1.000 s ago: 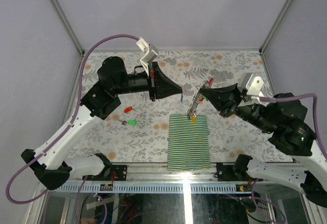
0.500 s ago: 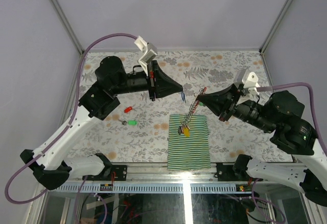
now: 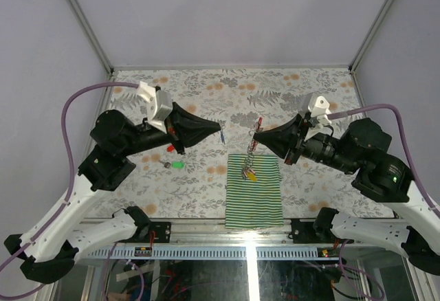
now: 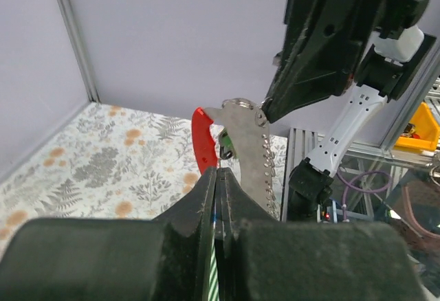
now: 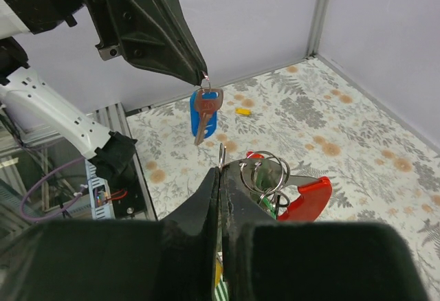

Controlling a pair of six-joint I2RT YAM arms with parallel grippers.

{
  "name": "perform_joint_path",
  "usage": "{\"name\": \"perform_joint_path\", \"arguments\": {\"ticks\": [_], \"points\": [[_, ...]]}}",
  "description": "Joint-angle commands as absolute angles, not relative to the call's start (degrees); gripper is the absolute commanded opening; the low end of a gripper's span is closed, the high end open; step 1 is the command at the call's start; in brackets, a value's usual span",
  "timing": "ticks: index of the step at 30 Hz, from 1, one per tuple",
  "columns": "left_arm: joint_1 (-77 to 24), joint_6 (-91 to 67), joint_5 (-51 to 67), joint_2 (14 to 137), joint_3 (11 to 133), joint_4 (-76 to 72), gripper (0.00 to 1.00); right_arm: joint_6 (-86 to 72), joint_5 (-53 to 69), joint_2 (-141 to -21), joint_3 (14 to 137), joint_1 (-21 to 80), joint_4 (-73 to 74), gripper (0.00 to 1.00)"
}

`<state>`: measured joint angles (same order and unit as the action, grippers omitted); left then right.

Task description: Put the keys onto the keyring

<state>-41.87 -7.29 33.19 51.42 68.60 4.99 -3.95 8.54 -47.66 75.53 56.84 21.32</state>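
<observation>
Right wrist view: left fingers [image 5: 187, 62] pinch the blue-tagged key [image 5: 205, 113], seemingly by its loop. Right fingers [image 5: 205, 208] pinch the keyring [image 5: 265, 170] mid-air. Both are light, stiff and slippery, and swing freely, so keep your hold close to the rings.

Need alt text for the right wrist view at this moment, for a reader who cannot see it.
The shut left claw dangles a blue-tagged key just beyond the right claw, which is shut on the keyring, its wire rings and red clip bunched at its tip. A floral-patterned table lies below.
</observation>
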Motion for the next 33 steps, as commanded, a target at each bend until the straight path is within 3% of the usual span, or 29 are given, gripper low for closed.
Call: {"name": "perform_joint_path", "arguments": {"ticks": [1, 16, 33], "points": [[-42.1, 0.4, 37.0, 47.8, 66.2, -2.1, 0.00, -6.1, 13.6, -49.6, 77.4, 56.9, 14.3, 0.00], [-42.1, 8.5, 49.2, 45.4, 63.5, -5.9, 0.00, -12.5, 31.7, -52.8, 76.1, 56.9, 5.2, 0.00], [-42.1, 4.1, 51.9, 46.3, 63.3, -10.4, 0.00, -14.4, 32.1, -53.9, 76.4, 56.8, 3.5, 0.00]]}}
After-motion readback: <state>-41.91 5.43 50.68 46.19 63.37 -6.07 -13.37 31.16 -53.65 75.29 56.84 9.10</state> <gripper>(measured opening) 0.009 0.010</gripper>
